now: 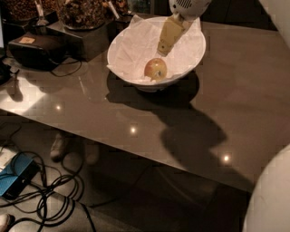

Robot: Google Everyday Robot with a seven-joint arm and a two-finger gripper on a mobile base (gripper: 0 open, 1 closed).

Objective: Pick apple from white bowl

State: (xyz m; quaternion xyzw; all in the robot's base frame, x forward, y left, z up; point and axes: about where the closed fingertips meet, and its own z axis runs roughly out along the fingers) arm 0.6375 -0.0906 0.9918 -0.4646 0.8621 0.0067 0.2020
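A small yellow-green apple (156, 69) with a reddish blush lies in the front part of the large white bowl (190, 61), which is lined with crumpled white napkins and stands on the glossy brown table (244, 90). The gripper (164, 49) hangs from the top of the view over the bowl's far side, its yellowish fingers pointing down and left. Its tip is a little above and behind the apple, not touching it.
Dark containers of brown snacks (81, 12) stand at the back left, beside a black box (34, 50) with cables. The table's front edge runs diagonally. Below it on the floor lie cables (50, 195) and a blue device (16, 174). Part of the robot's white body (272, 199) shows at lower right.
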